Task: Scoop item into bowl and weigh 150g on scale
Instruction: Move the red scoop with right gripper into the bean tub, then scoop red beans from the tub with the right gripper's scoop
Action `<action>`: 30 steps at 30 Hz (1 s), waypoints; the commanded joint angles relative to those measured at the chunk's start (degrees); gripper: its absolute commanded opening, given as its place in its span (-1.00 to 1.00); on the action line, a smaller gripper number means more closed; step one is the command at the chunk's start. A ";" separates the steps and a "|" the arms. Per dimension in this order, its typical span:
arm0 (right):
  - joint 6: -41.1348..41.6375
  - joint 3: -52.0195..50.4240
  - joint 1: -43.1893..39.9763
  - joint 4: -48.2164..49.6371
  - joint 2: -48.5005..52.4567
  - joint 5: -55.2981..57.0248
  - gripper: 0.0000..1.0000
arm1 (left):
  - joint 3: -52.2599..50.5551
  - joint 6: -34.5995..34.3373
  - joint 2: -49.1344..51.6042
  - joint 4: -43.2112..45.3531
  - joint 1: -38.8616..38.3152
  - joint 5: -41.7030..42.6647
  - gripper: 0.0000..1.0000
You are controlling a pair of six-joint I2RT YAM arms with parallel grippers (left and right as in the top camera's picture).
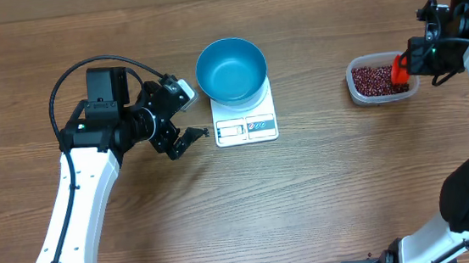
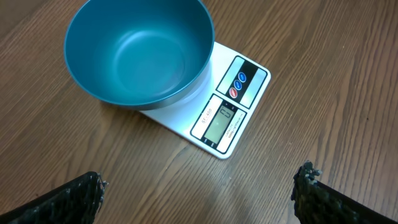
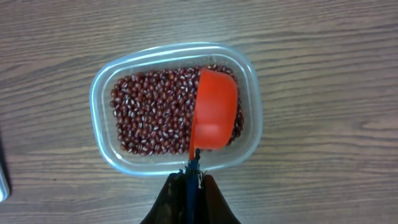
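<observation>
Wood table [image 1: 308, 193]: R gripper [image 3: 189, 179] clamped on red scoop [image 3: 214, 115], beans [image 3: 152, 118] just under it; L gripper [image 1: 188, 114] wide open beside scale [image 1: 247, 129].

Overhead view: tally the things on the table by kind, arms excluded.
round blue plastic bowl: 1
flat white rectangular kitchen scale: 1
clear rectangular plastic tub: 1
orange-red plastic scoop: 1
mass of small red-brown beans: 1, in the tub, single beans too many to count
Total: 5
</observation>
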 commanded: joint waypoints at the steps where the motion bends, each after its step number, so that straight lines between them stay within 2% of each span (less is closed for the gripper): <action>1: -0.46 1.38 -0.15 0.94 1.05 -0.07 -0.93 | -0.39 -0.83 -0.28 -0.02 0.11 1.07 0.99; 20: -0.46 1.29 -0.15 -2.71 7.30 0.92 -0.93 | -0.39 -0.83 -0.28 -0.02 0.11 1.07 0.99; 30: -0.48 1.27 -0.15 -4.79 9.14 -7.87 -0.93 | -0.39 -0.83 -0.28 -0.02 0.11 1.07 0.99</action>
